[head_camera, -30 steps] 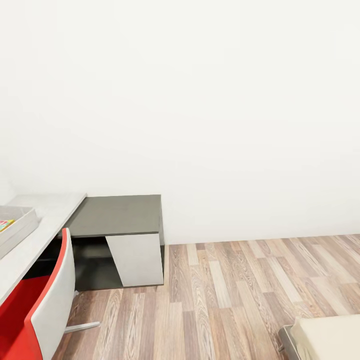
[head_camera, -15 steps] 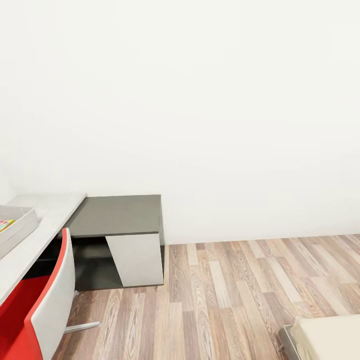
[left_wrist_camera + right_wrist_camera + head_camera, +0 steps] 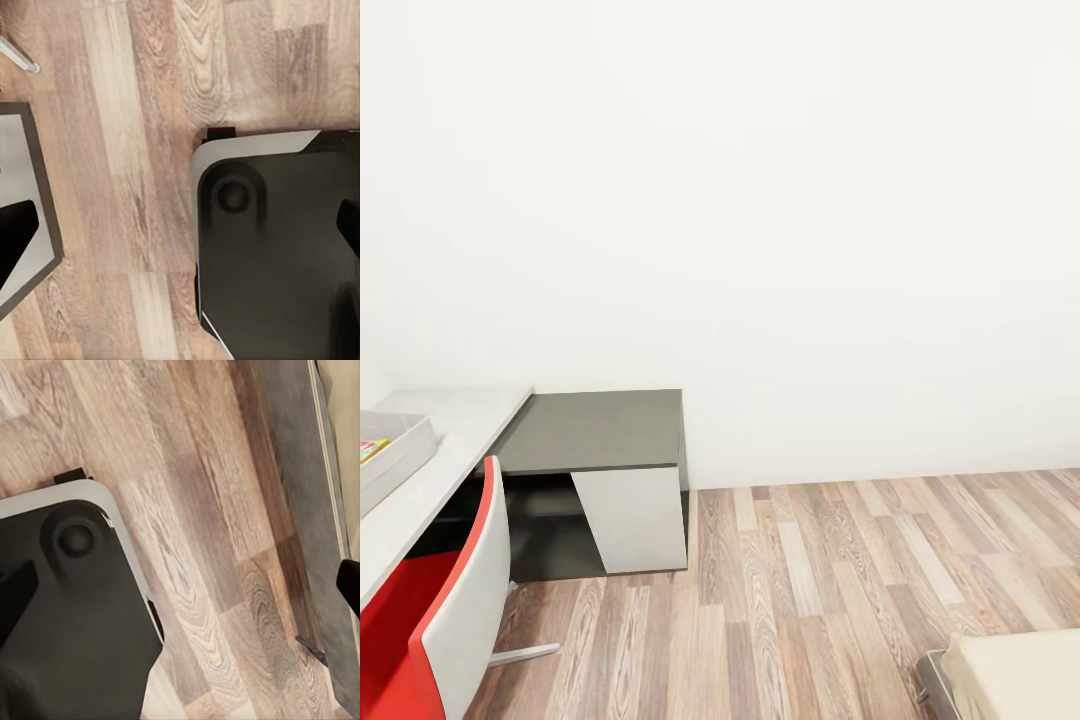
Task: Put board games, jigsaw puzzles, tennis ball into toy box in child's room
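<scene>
In the head view the table (image 3: 450,450) runs along the left edge, and the light-grey toy box (image 3: 400,450) stands on it, cut off by the frame. A sliver of something colourful (image 3: 370,449) lies inside it; what it is I cannot tell. A cream corner of the bed (image 3: 1015,675) shows at the lower right. My left gripper (image 3: 180,232) hangs open over the wood floor and my own dark base (image 3: 277,255), holding nothing. My right gripper (image 3: 180,589) is open too, above the floor beside the bed's grey frame (image 3: 300,472). It may be a board game or jigsaw puzzle; the other toys are out of view.
A low dark grey-topped cabinet (image 3: 595,430) stands against the white wall beside the table. A red and white chair (image 3: 450,610) is pushed up to the table at the lower left. Wood-plank floor (image 3: 820,590) stretches between cabinet and bed.
</scene>
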{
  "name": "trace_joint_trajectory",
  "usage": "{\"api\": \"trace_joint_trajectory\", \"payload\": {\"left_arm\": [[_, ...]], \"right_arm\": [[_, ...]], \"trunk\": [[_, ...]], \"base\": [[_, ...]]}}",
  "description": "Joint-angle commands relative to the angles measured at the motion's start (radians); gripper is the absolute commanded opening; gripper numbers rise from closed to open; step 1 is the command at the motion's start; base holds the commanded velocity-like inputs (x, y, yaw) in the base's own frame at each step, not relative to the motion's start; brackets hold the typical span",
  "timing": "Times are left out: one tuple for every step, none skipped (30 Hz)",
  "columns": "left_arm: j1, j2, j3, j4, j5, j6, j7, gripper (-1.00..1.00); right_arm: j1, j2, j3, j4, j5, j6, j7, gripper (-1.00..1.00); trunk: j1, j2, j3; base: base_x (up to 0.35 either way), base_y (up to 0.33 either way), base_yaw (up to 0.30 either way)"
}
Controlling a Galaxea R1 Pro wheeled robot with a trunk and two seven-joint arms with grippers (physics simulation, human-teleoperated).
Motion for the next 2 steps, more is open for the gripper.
{"api": "trace_joint_trajectory", "payload": {"left_arm": [[-0.001,0.0,-0.002,0.002,-0.006,-0.004,0.005,1.0],[-0.001,0.001,-0.002,0.002,-0.006,-0.004,0.005,1.0]], "right_arm": [[-0.001,0.0,0.008,0.001,-0.011,-0.004,-0.003,1.0],[-0.001,0.0,0.008,0.001,-0.011,-0.004,-0.003,1.0]], "trunk": [[0.001,-0.002,-0.002],[0.001,-0.002,-0.002]], "base": [[0.0,0.0,0.0],[0.0,0.0,0.0]]}}
